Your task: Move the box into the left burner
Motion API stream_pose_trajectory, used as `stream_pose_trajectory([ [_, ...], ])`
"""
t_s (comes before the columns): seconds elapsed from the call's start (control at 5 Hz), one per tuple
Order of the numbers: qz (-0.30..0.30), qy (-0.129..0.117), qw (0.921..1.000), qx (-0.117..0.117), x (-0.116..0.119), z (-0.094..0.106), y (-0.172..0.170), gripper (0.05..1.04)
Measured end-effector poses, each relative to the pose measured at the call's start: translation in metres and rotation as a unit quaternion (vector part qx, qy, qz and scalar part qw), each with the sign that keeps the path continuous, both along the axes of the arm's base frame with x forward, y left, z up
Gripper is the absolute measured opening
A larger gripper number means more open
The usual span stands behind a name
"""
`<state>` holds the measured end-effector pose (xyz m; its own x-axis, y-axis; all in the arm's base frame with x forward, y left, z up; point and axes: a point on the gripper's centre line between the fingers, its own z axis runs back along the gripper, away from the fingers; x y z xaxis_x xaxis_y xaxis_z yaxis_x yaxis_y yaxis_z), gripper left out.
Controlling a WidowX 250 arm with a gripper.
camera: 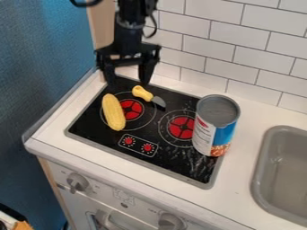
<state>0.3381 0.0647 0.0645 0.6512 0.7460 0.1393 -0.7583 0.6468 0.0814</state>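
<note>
Blue-and-white can [217,131], upright at the right side of the stovetop [114,145], overlapping the right burner [182,127]; no box around, so I take it as the target. My gripper [128,80] hangs over the far left of the stovetop, fingers apart, nothing between them, well apart from the can. Step in hand, as I read it: get to the can and grasp it. It looks wide for my spread, so I'd centre carefully, straddle it from above and go down slowly; one finger on the rim would tip it. If the full body won't fit, pinching the rim wall is plan B, provided the top is recessed enough, which I can't confirm. Then lift straight up, high enough to clear the toy knife [141,93]. Left burner [132,109] is crowded: corn [113,112] lies over its left part, knife by its far right edge. I'd lower the can upright, slowly, and release only once the base sits flat; landing on either toy could make it rock. Labels: can wrap is white and blue with an orange-red lower band and some light lettering, curving out of sight. Small marks by the oven knob [76,181], too fine to make out.
</note>
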Motion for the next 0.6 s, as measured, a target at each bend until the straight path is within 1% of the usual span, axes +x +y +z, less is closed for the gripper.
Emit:
stream_pose_trajectory([
  [0.2,0.07,-0.058,0.9958,-0.01,0.0,0.025,-0.037,0.993],
  [0.4,0.068,-0.072,0.9945,-0.033,0.001,0.031,-0.084,0.993],
  [0.6,0.048,-0.073,0.9953,-0.042,-0.004,0.034,-0.131,0.993],
])
